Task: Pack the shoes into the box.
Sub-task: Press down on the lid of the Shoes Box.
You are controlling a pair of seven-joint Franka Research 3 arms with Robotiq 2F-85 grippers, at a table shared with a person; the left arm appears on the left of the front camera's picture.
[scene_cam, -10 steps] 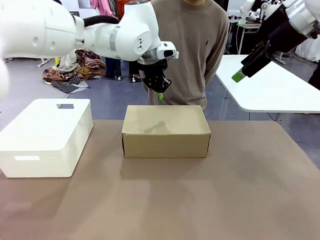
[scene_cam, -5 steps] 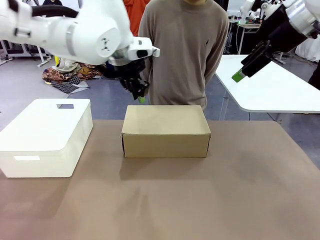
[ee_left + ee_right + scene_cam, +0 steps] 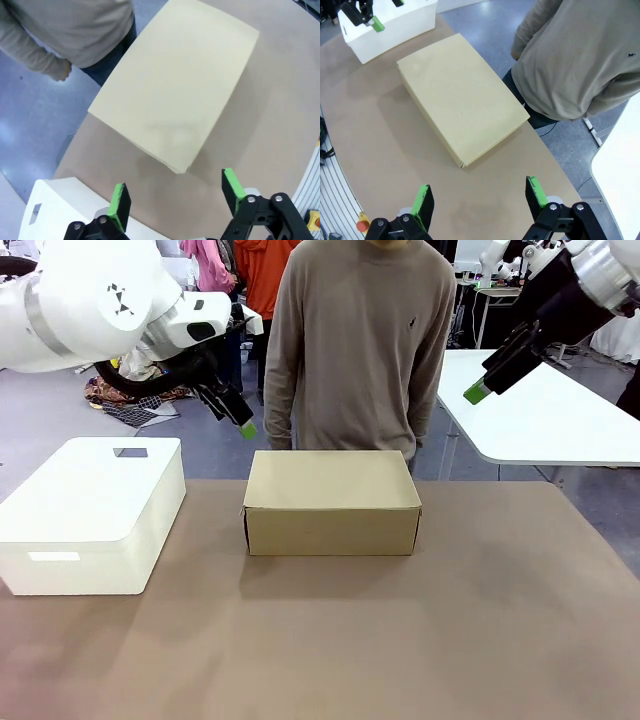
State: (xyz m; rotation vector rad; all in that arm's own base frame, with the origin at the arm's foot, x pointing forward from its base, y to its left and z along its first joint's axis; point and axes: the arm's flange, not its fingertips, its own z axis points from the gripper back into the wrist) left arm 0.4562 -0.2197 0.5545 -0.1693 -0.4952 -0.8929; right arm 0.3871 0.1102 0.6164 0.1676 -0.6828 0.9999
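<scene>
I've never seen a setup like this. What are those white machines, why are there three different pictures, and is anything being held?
Those are two white robot arms at a table, each ending in a black pincer with green pads. The front view looks across the table at a person standing at the far side. The other two pictures come from cameras on each arm's wrist, looking down past that arm's own pincer. The left pincer and the right pincer both hang open above the table, holding nothing. On the table sit a closed cardboard box in the middle and a white plastic box at the robot's left.
</scene>
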